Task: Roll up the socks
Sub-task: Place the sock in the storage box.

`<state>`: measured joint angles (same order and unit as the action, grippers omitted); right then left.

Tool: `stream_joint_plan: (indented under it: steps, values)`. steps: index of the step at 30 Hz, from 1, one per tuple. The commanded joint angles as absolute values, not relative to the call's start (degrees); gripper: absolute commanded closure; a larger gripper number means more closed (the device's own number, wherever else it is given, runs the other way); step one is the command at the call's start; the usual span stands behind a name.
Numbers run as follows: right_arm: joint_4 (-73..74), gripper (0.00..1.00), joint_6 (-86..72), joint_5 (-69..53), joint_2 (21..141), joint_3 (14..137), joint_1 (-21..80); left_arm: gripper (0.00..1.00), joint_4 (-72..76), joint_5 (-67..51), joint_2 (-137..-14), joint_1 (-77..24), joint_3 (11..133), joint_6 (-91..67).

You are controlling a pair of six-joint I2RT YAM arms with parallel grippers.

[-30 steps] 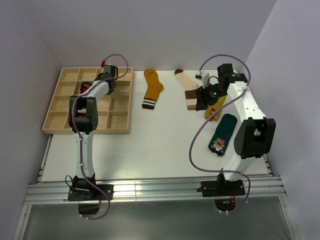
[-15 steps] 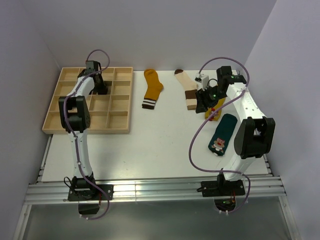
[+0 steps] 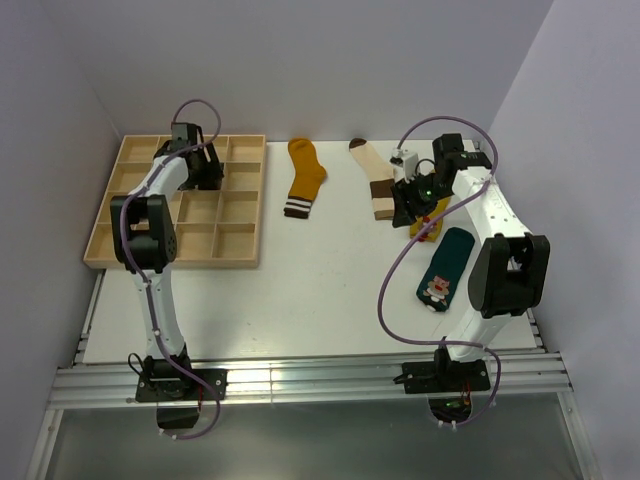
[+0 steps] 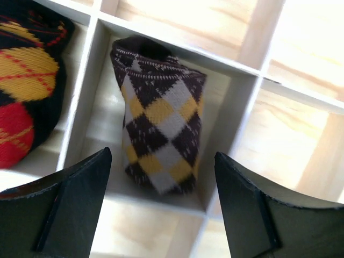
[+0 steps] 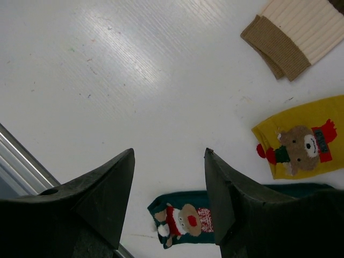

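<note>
A rolled brown, yellow and grey argyle sock [image 4: 161,140] stands in one compartment of the wooden tray [image 4: 236,107]. My left gripper [image 4: 162,156] hangs open just above it, its fingers [image 4: 70,204] apart from the fabric. Seen from above, that left gripper [image 3: 198,168] is over the tray's back rows. On the table lie a mustard sock [image 3: 305,178], a cream sock with brown bands [image 3: 376,182], a yellow sock [image 5: 301,140] and a teal sock [image 5: 204,215], all flat. My right gripper [image 5: 168,153] is open above bare table between them, holding nothing.
A second rolled sock, black with red and yellow diamonds [image 4: 27,91], fills the neighbouring compartment. The tray [image 3: 235,240] takes up the table's back left. The table's metal rail [image 5: 21,156] runs close to the teal sock. Walls close in on left, back and right.
My left arm shifted slightly left over the tray, then its gripper opened and let go of the rolled argyle sock in its compartment. The right arm has barely moved.
</note>
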<state>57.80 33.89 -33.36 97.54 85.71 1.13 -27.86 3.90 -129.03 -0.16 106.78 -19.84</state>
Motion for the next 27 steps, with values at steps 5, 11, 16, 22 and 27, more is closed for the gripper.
stream_joint_plan:
  steps: [5,11,16,22,27]
  values:
    - [54.6,0.38,31.6,-31.6,94.0,85.6,1.2,0.18,-26.3,4.4,-119.2,-0.9,107.4,-20.0]
    - [51.3,0.38,31.0,-24.4,90.9,80.3,-2.6,0.18,-27.1,5.9,-113.9,-2.3,106.9,-21.9]
    - [49.3,0.38,38.3,-16.9,89.0,69.5,-8.7,0.18,-25.1,4.9,-106.1,-5.2,102.3,-24.1]
    - [45.6,0.38,45.4,-10.8,86.4,59.7,-12.8,0.18,-21.0,5.4,-99.6,-12.7,95.6,-25.7]
    - [42.4,0.37,47.4,-9.5,87.6,57.2,-12.9,0.18,-18.3,4.6,-95.8,-14.7,90.2,-26.2]
